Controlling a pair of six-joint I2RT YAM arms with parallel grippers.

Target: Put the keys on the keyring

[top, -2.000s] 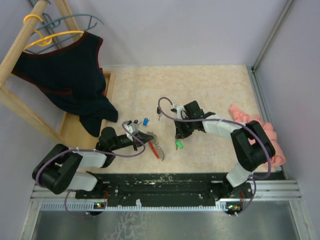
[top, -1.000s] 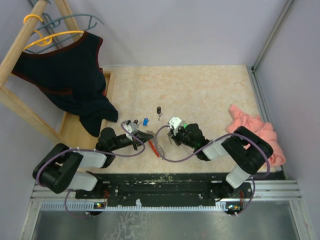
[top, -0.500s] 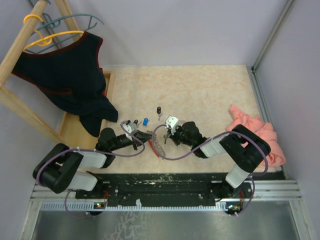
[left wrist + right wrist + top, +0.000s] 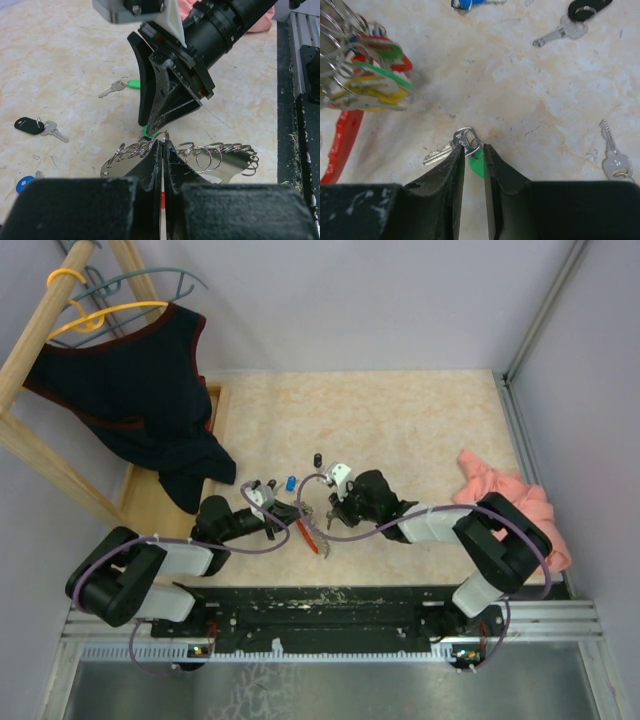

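The left claw (image 4: 162, 150) is clamped tight on the keyring (image 4: 227, 165), pinching it at the wire loops near the middle of the toothed grey strip. The ring is held just above the bench (image 4: 400, 420), its red band (image 4: 340, 142) hanging towards the surface. A bunch of keys (image 4: 377, 75) with red, green and yellow heads is on the loops.

The right claw (image 4: 474, 150) points down at the bench just beside the keyring, nose to nose with the left one. Its jaws stand a little apart, leaving only a narrow gap. A green key (image 4: 476, 166) lies flat on the bench right at that gap, its head showing between the two fingertips and its metal blade pointing out in front of them towards the keyring. I can't tell whether the tips touch it.

Other loose keys lie farther out on the bench: a black key (image 4: 589, 6), a blue key (image 4: 22, 183) to the left of it, and another green-headed key (image 4: 131, 83) behind the right claw.

A pink cloth (image 4: 515, 505) is bunched at the right edge, and a dark garment (image 4: 130, 390) hangs from a rack at the far left.
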